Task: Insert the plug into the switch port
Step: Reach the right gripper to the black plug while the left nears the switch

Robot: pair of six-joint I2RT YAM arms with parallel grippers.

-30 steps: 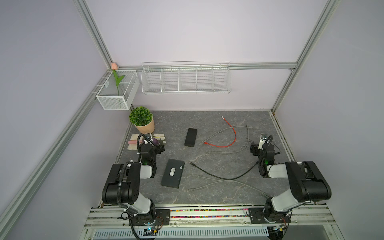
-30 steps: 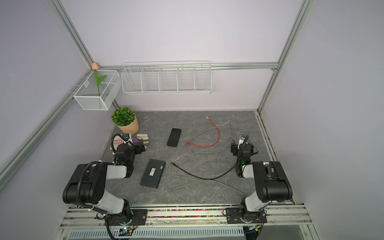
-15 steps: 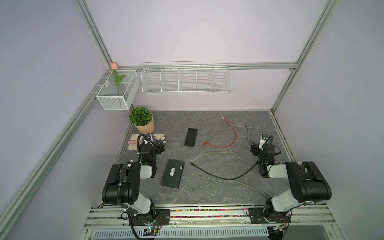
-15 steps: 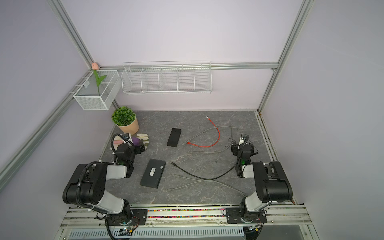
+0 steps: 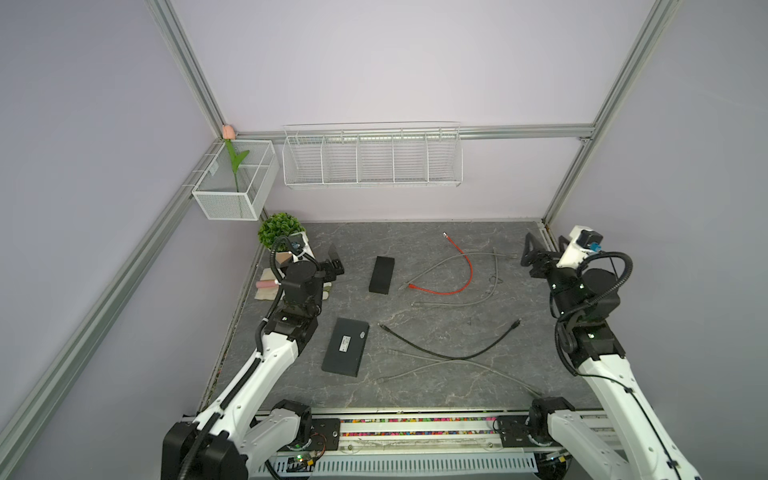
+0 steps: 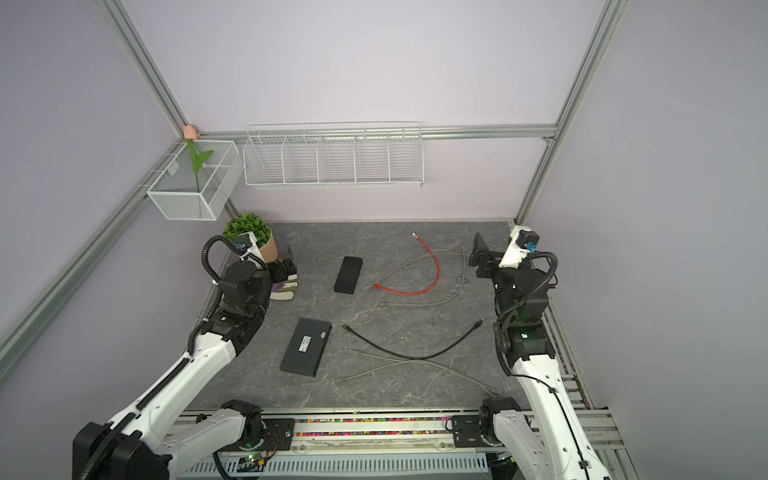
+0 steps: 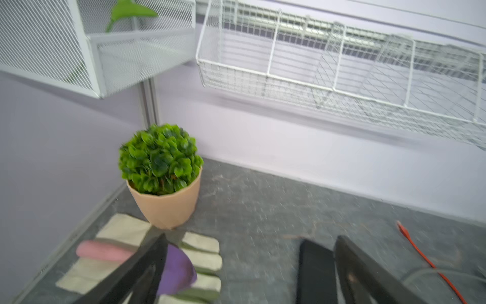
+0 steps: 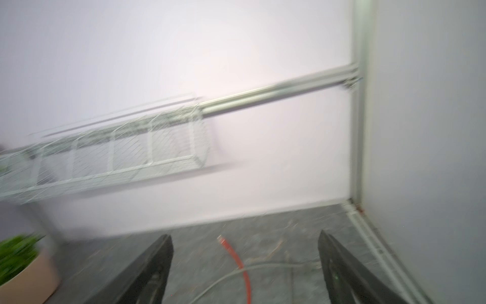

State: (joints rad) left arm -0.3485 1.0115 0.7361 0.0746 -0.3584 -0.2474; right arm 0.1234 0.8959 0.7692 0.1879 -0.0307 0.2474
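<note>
Plainly spread wide and gripping nothing, the jaws of both arms: the left gripper (image 5: pixel 334 261) raised at the left edge above a striped cloth (image 7: pixel 123 231) beside the potted plant (image 5: pixel 280 228), the right gripper (image 5: pixel 544 243) raised at the far right edge. Down flat on the grey surface (image 5: pixel 436 245), well apart from both: the black switch (image 5: pixel 345 352) near and left of centre, with a smaller black box (image 5: pixel 381 274) farther back. Just right of the switch, the plug (image 5: pixel 381 326) of a black cable (image 5: pixel 457 356), grey cables (image 5: pixel 469 363) crossing nearer, a red cable (image 5: pixel 468 270) beyond.
</note>
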